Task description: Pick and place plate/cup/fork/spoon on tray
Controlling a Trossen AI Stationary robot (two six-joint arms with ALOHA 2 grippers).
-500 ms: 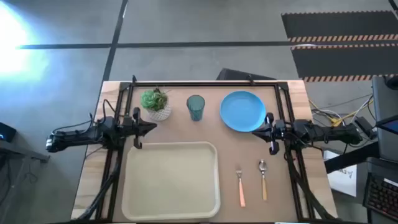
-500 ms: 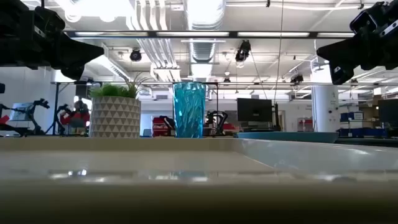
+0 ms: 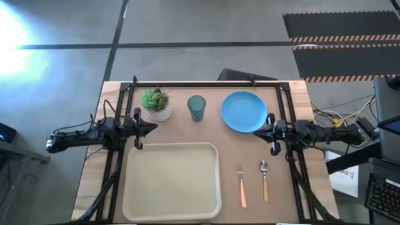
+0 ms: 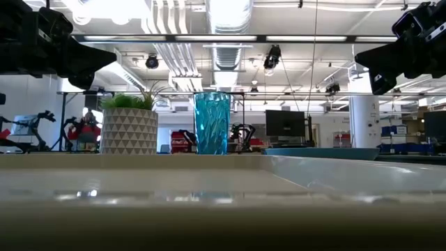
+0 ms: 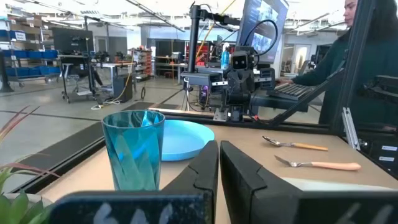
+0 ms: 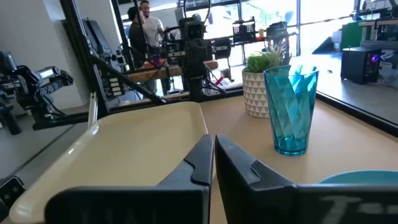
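The cream tray (image 3: 172, 180) lies flat at the table's near left. The sky-blue plate (image 3: 244, 111) rests flat at the far right, and the teal cup (image 3: 196, 107) stands upright to its left. Near the right front lie the fork (image 3: 241, 187) with its bright orange handle and the spoon (image 3: 265, 181) with its paler handle, heads toward the far edge. My left gripper (image 3: 154, 127) hovers shut above the table's left side, pointing right. My right gripper (image 3: 256, 132) hovers shut by the plate's near edge, pointing left. Neither holds anything.
A white pot with a green plant (image 3: 156, 104) stands at the far left, beside the cup. A black frame (image 3: 206, 84) runs along the table's far edge and sides. A person (image 5: 348, 50) sits beyond the table's right side.
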